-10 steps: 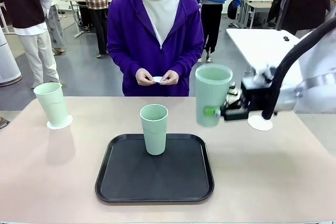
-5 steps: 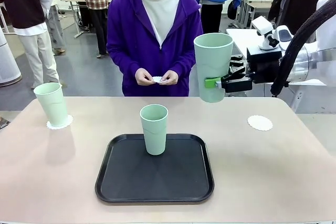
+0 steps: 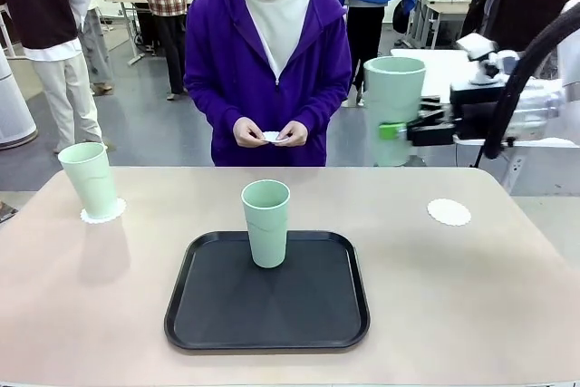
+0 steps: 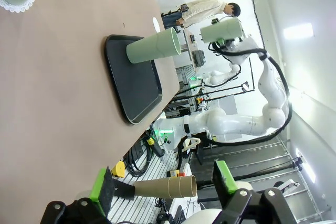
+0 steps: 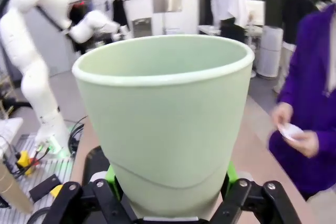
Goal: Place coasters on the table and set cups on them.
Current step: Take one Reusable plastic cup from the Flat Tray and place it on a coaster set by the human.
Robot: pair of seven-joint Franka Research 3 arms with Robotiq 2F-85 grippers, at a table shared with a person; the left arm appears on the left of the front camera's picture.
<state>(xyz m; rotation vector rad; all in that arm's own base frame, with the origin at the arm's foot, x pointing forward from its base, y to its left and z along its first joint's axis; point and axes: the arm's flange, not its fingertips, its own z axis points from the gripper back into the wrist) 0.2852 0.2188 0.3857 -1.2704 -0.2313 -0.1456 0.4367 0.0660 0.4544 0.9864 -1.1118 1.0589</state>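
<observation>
Holding a mint-green cup (image 3: pixel 393 88) aloft in the right gripper (image 3: pixel 399 130), clamped on the lower wall, upright, above the far right part of the surface (image 3: pixel 507 314) and up and to the left of a bare coaster (image 3: pixel 449 212). Judged as a carry up and away to the right, with one cup (image 3: pixel 91 178) already standing on a coaster (image 3: pixel 102 215) at the far left and another cup (image 3: pixel 265 222) waiting upright on the black tray (image 3: pixel 267 324) in the middle.

Next, by this reading: carry the held cup further up and to the right, still gripped, leaving the coaster bare.

Left gripper (image 4: pixel 163 184) spread wide, nothing between the green pads, clear of the task's things.

Tan surface with rounded corners, little on it besides tray, cups and coasters. Across it, a person (image 3: pixel 267 52) in a purple hoodie pinching a small white item (image 3: pixel 275 138) in both hands, possibly the third coaster, too small to tell. Beyond, a busy room: other people standing, white tables, grey floor.
</observation>
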